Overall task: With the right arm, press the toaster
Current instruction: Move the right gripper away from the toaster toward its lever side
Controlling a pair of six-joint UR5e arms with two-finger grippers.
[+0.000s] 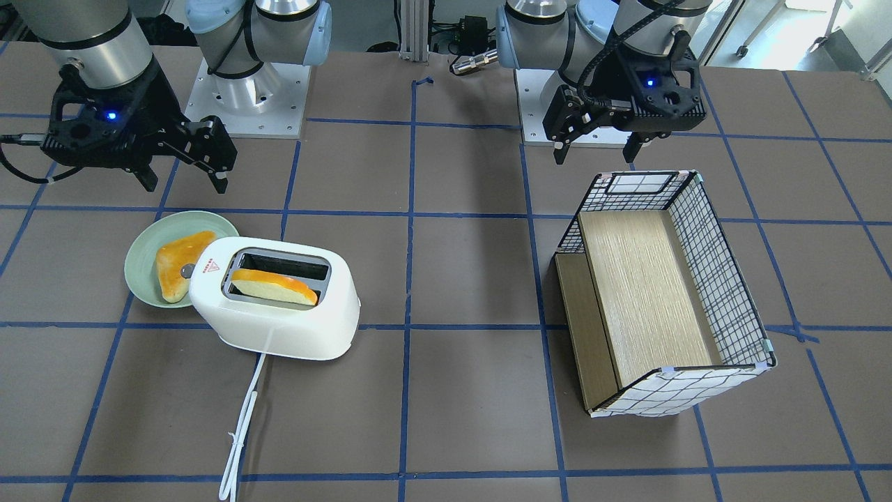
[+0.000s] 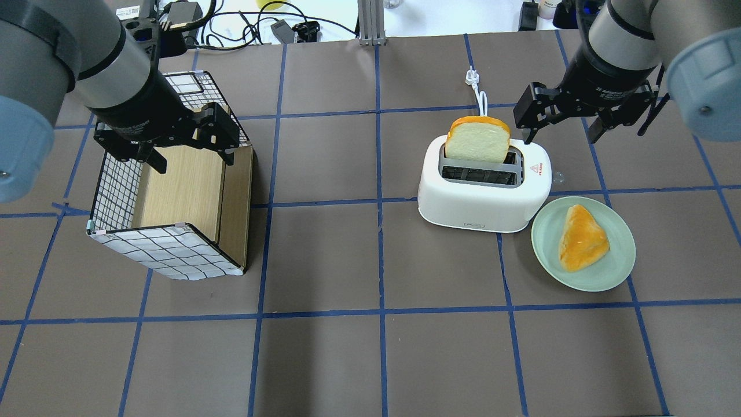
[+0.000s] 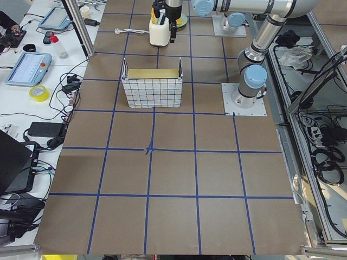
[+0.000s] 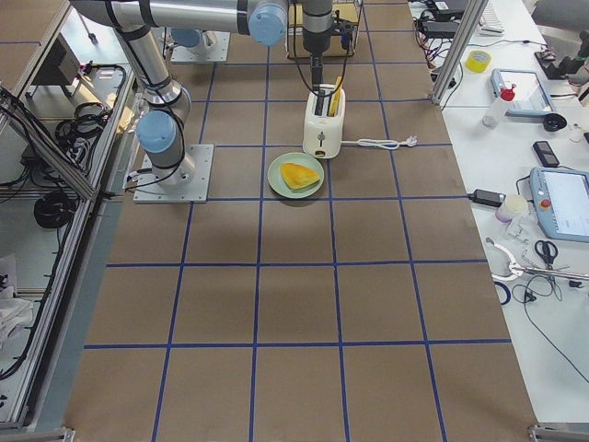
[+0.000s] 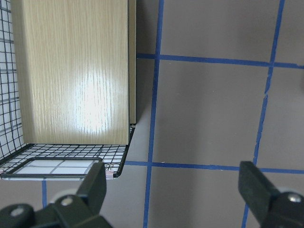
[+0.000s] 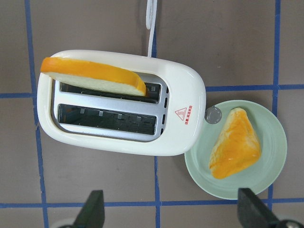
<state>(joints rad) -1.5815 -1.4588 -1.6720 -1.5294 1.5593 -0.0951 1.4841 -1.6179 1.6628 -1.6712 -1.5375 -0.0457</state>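
The white two-slot toaster (image 1: 279,328) lies right of the table's middle in the overhead view (image 2: 483,202), its red triangle mark and grey end lever (image 6: 213,115) facing the plate. A bread slice (image 6: 92,76) stands in one slot; the other slot is empty. My right gripper (image 1: 185,183) is open and empty. It hovers high above the toaster's lever end, as the overhead view (image 2: 560,138) and the right wrist view (image 6: 173,218) show. My left gripper (image 1: 596,157) is open and empty above the basket's edge.
A pale-green plate (image 2: 579,278) with a triangular bread piece (image 2: 580,237) touches the toaster's lever end. The toaster's white cord (image 1: 240,425) trails off across the table. A checked wire basket (image 2: 116,179) with a wooden floor lies under the left gripper (image 5: 175,190).
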